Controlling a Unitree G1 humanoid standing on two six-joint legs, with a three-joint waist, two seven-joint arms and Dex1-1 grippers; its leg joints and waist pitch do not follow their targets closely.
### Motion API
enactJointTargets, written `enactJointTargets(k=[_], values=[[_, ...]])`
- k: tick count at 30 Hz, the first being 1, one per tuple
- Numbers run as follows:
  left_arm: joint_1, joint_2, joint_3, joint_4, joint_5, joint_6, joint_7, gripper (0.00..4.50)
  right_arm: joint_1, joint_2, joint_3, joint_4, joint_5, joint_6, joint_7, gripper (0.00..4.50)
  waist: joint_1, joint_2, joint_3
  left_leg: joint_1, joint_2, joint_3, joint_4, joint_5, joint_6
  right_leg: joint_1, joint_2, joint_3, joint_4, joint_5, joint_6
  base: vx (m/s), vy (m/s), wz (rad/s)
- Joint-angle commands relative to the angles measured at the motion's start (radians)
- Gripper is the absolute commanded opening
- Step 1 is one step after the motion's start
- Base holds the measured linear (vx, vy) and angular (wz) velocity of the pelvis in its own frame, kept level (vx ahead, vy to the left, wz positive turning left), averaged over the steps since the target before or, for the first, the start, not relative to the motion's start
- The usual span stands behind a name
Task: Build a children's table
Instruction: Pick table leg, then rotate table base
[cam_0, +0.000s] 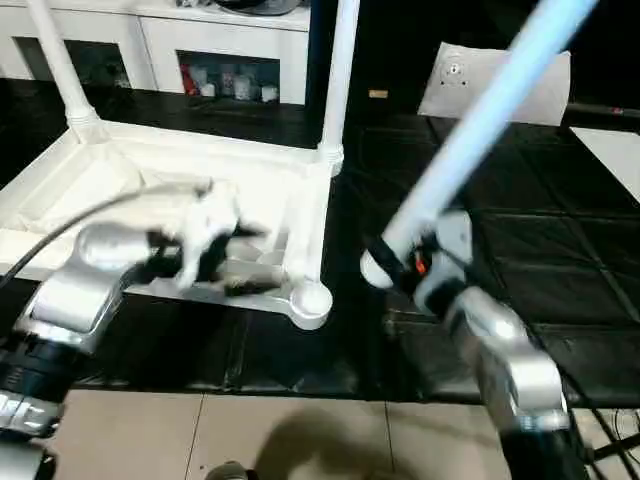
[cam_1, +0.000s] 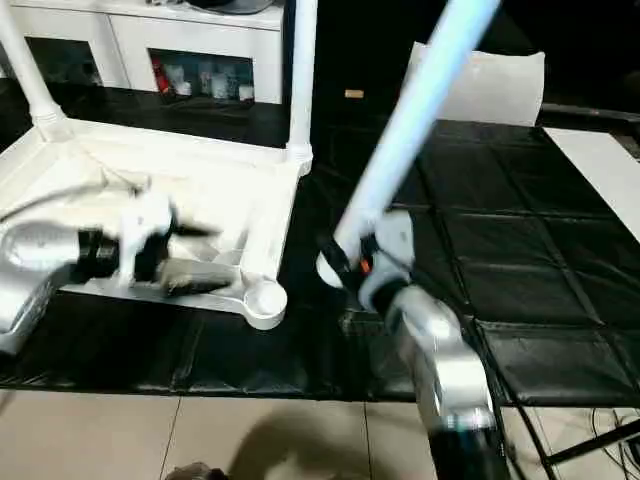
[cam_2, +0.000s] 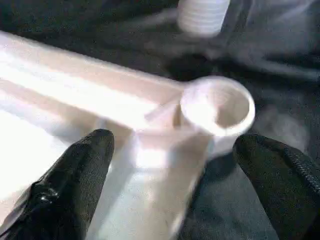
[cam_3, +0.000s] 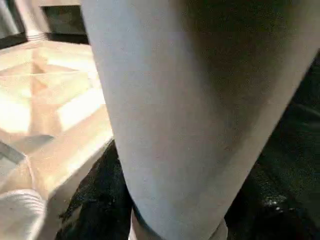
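From the head camera, the tabletop (cam_0: 150, 200) lies upside down on the black floor mat (cam_0: 560, 260), with two legs already standing upright in its far corners: one far-left leg (cam_0: 58, 60) and one far-right leg (cam_0: 340, 70). The right gripper (cam_0: 405, 262) is clamped near the lower end of a third leg (cam_0: 480, 120), which slants up and away to the right, its threaded end hanging near the empty corner socket (cam_0: 310, 298) but not yet over it. The left gripper (cam_1: 175, 255) is moving quickly over the tabletop's near rim just beside that socket. The left wrist camera shows its two black fingers (cam_2: 75, 175) spread apart, straddling the rim without pinching it, with the open socket (cam_2: 217, 106) between them and the leg's threaded end (cam_2: 202, 15) hovering beyond. In the right wrist camera the leg (cam_3: 175, 115) runs close along the lens, with the ribbed underside (cam_3: 45, 95) off to one side. To do this step well, I judge the leg should first be tipped upright and centred above the socket, then lowered straight so the threads start cleanly; the left gripper would help by bracing the rim so the tabletop cannot slide.
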Motion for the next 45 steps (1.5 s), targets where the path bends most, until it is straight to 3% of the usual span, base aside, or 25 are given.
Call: enactJointTargets(k=[1,5,10,13,17,31,34,39,40,45], values=[[-0.013,0.006,-0.023,0.052,0.043,-0.075,-0.013,4.5,0.011,-0.002,-0.007,-0.029,-0.008,-0.016,-0.006,1.93,-0.002,0.032,-0.067,0.032,0.049,-0.015,-0.081,-0.234,-0.072,0.03,-0.073,0.048,-0.07,-0.08,-0.195,0.0,0.0,0.0],[-0.016,0.007,-0.028,0.087,0.048,-0.104,-0.04,4.16,0.021,-0.002,-0.007,-0.022,-0.016,-0.042,-0.008,1.93,-0.001,0.03,-0.066,0.032,0.051,-0.015,-0.082,-0.253,-0.065,0.03,-0.076,0.049,-0.072,-0.096,-0.205,0.0,0.0,0.0],[-0.032,0.005,-0.04,0.136,0.06,-0.15,-0.104,3.76,0.038,-0.011,-0.004,-0.053,0.052,0.064,0.046,1.93,0.001,0.029,-0.065,0.034,0.053,-0.015,-0.082,-0.256,-0.056,0.03,-0.078,0.05,-0.07,-0.095,-0.216,0.0,0.0,0.0],[-0.051,-0.004,-0.048,0.18,0.082,-0.186,-0.112,3.38,0.052,-0.024,0.019,-0.07,0.058,0.056,0.079,1.93,0.002,0.029,-0.065,0.032,0.052,-0.015,-0.082,-0.245,-0.052,0.032,-0.078,0.049,-0.07,-0.077,-0.213,0.0,0.0,0.0],[-0.088,-0.027,-0.058,0.247,0.108,-0.22,-0.109,3.08,0.053,-0.023,0.019,-0.069,0.06,0.053,0.08,1.93,0.002,0.028,-0.066,0.034,0.053,-0.015,-0.081,-0.253,-0.058,0.031,-0.081,0.049,-0.071,-0.096,-0.219,0.0,0.0,0.0],[-0.208,-0.072,-0.104,0.452,0.192,-0.324,-0.177,1.76,0.059,-0.042,0.034,-0.096,0.077,0.08,0.124,1.93,0.006,0.03,-0.069,0.033,0.054,-0.015,-0.078,-0.22,-0.045,0.036,-0.085,0.049,-0.067,-0.035,-0.239,0.0,0.0,0.0],[-0.222,-0.077,-0.109,0.476,0.201,-0.332,-0.181,1.4,0.06,-0.043,0.035,-0.097,0.079,0.081,0.127,1.93,0.005,0.03,-0.067,0.034,0.055,-0.015,-0.079,-0.24,-0.048,0.035,-0.085,0.049,-0.07,-0.055,-0.243,0.0,0.0,0.0],[-0.257,-0.083,-0.123,0.543,0.233,-0.37,-0.194,1.33,0.057,-0.044,0.036,-0.099,0.079,0.089,0.136,1.93,0.008,0.03,-0.068,0.034,0.056,-0.016,-0.079,-0.24,-0.048,0.036,-0.087,0.049,-0.069,-0.052,-0.245,0.0,0.0,0.0],[-0.266,-0.086,-0.122,0.565,0.243,-0.382,-0.198,1.05,0.056,-0.045,0.036,-0.099,0.079,0.09,0.138,1.93,0.007,0.029,-0.068,0.033,0.056,-0.016,-0.08,-0.24,-0.047,0.036,-0.086,0.048,-0.068,-0.047,-0.248,0.0,0.0,0.0],[-0.285,-0.095,-0.122,0.604,0.263,-0.4,-0.192,0.62,0.052,-0.051,0.042,-0.095,0.083,0.092,0.151,1.93,0.009,0.026,-0.067,0.033,0.057,-0.016,-0.079,-0.243,-0.043,0.036,-0.09,0.049,-0.07,-0.067,-0.25,0.0,0.0,0.0]])
